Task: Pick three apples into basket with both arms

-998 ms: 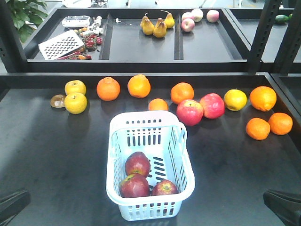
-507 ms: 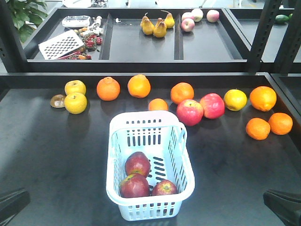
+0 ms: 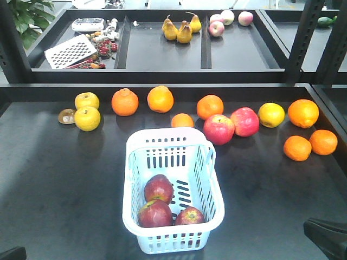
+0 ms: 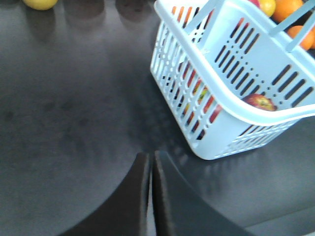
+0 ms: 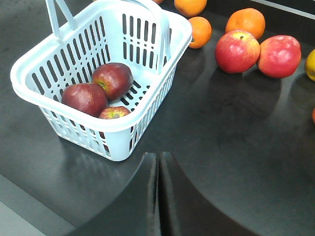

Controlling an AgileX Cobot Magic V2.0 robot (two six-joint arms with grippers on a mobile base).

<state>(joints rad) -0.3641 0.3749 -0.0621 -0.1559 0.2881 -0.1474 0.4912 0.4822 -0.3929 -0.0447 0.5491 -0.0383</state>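
left arm (image 3: pixel 12 253) withdrawn lower | both fingers pressed together, empty | apples (image 3: pixel 158 188) in basket (image 3: pixel 135 162)

Three apples (image 3: pixel 156 213) are held in the basket (image 3: pixel 133 163), which is set at the table's (image 3: pixel 54 173) near middle. Behind it, oranges (image 3: pixel 125 102) and other fruit are spread in a row.

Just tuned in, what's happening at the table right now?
All three dark red apples lie in the basket, which stands on the black table. Neither arm holds anything: the left gripper and right gripper are both shut and empty, sitting low near the basket. The oranges, two brighter apples and yellow fruit lie loose behind it.
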